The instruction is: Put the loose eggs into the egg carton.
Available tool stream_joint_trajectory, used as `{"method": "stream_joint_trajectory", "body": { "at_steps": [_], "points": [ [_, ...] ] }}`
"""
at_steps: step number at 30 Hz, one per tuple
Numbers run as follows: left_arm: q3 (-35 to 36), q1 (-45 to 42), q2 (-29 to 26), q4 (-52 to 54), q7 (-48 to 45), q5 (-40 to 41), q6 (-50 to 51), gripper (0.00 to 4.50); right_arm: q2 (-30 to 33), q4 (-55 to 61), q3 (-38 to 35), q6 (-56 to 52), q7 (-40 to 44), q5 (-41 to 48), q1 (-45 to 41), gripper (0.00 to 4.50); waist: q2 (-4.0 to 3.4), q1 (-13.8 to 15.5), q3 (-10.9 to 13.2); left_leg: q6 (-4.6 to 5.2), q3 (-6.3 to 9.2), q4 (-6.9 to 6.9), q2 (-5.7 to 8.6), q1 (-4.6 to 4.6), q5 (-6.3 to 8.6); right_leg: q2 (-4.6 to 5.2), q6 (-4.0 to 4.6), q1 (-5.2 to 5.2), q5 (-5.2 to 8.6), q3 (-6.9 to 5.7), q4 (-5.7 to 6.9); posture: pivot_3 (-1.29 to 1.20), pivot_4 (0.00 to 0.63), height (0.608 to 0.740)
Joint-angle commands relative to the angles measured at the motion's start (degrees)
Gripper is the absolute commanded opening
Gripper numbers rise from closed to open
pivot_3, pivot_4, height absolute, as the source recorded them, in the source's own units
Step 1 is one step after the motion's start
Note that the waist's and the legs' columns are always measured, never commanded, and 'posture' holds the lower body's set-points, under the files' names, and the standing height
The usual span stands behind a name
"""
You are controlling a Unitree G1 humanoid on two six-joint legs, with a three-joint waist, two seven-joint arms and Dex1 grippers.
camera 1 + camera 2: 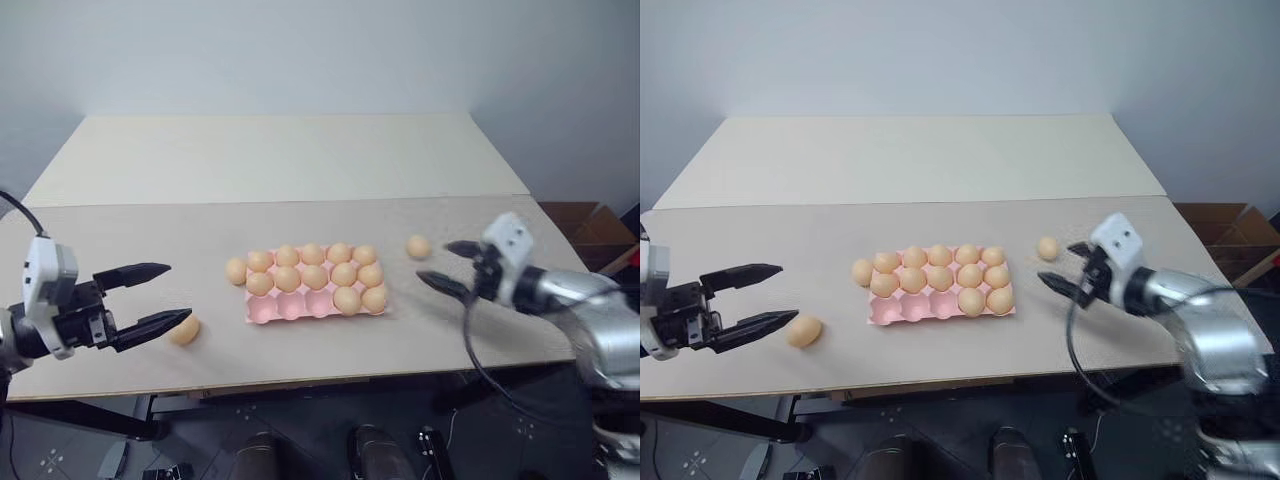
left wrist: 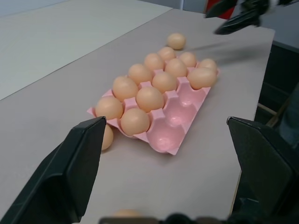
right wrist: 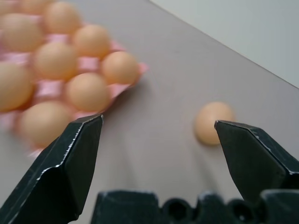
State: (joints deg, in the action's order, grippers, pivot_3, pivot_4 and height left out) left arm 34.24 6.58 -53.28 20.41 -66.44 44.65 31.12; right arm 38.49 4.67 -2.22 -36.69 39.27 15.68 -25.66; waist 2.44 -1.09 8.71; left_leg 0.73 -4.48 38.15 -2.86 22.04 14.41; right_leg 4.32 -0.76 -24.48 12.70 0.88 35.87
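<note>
The pink egg carton (image 1: 290, 307) lies mid-table with several eggs in it; three front-left cups are bare. One loose egg (image 1: 418, 246) rests right of the carton, just ahead of my right gripper (image 1: 435, 262), which is open and empty. The right wrist view shows that loose egg (image 3: 213, 122) between the spread fingers and beyond them. Another loose egg (image 1: 236, 270) touches the carton's left end. A third loose egg (image 1: 184, 329) sits by the lower finger of my left gripper (image 1: 176, 293), also open and empty, pointing at the carton (image 2: 180, 116).
The grey table (image 1: 150, 230) ends close in front of the carton. A lighter table (image 1: 280, 150) adjoins it at the back. A brown cardboard box (image 1: 590, 225) stands on the floor past the right edge.
</note>
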Motion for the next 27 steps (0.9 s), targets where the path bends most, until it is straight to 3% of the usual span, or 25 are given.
{"method": "stream_joint_trajectory", "body": {
  "at_steps": [1, 7, 8, 10, 16, 22, 27],
  "points": [
    [-0.19, -1.12, -0.67, 0.5, 0.04, 0.42, -0.3, 4.5, -2.46, -10.75, 3.42, 0.92, -5.87, -6.2, -7.19, 4.46, -0.01, 0.09, 0.0, 0.0, 0.0, -0.01, 0.0, 0.0, 0.0, 0.0, -0.13, -0.01, -0.07, 0.0, 0.01, 0.0, 0.15, 0.74],
    [1.57, 0.41, -0.72, 2.59, 0.01, 0.88, -0.09, 4.5, -7.15, -24.7, 5.45, 1.74, -11.13, -10.85, -14.63, 4.46, -0.02, 0.4, 0.0, 0.02, 0.03, -0.14, 0.03, 0.39, 0.02, 0.04, -0.34, -0.3, -0.15, -0.1, -0.09, 0.0, 0.15, 0.74],
    [1.87, 0.74, -0.65, 3.01, 0.13, 1.03, -0.05, 4.5, -7.64, -25.37, 5.34, 2.18, -10.86, -10.83, -14.97, 4.3, -0.01, 0.36, 0.0, 0.02, 0.02, -0.16, 0.02, 0.4, 0.03, 0.04, -0.34, -0.32, -0.15, -0.1, -0.11, 0.0, 0.15, 0.74],
    [2.29, 1.31, -0.53, 3.53, 0.41, 0.96, -0.13, 4.5, -8.63, -24.96, 4.63, 2.08, -10.74, -10.25, -15.2, 3.91, -0.02, 0.24, 0.0, 0.03, 0.0, -0.19, 0.02, 0.42, 0.04, 0.04, -0.35, -0.35, -0.16, -0.08, -0.12, 0.0, 0.15, 0.74],
    [3.69, 2.43, -0.51, 4.43, 0.6, 1.15, -0.29, 4.5, -8.42, -10.32, 2.69, -0.68, -9.93, -8.05, -11.59, 1.89, -0.04, 0.09, 0.01, 0.02, 0.01, -0.2, -0.01, 0.36, 0.03, 0.0, -0.34, -0.43, -0.16, -0.06, 0.09, 0.0, 0.15, 0.74],
    [3.48, 2.79, -0.19, 5.51, 0.95, 1.53, -0.27, 4.5, -10.24, 17.58, 4.88, -13.45, -8.11, 0.06, -5.21, 1.89, -0.05, 0.1, 0.0, 0.0, 0.03, -0.2, -0.06, 0.28, 0.01, -0.03, -0.33, -0.44, -0.15, -0.07, 0.19, 0.0, 0.15, 0.74],
    [2.71, 2.26, -0.34, 5.57, 0.96, 1.63, -0.16, 4.5, -14.22, 28.21, 13.1, -19.26, -8.82, 3.43, -1.95, 1.89, -0.04, 0.08, -0.01, -0.04, 0.02, -0.2, -0.06, 0.27, -0.01, -0.03, -0.32, -0.43, -0.14, -0.07, 0.19, 0.0, 0.15, 0.74]
  ]
}}
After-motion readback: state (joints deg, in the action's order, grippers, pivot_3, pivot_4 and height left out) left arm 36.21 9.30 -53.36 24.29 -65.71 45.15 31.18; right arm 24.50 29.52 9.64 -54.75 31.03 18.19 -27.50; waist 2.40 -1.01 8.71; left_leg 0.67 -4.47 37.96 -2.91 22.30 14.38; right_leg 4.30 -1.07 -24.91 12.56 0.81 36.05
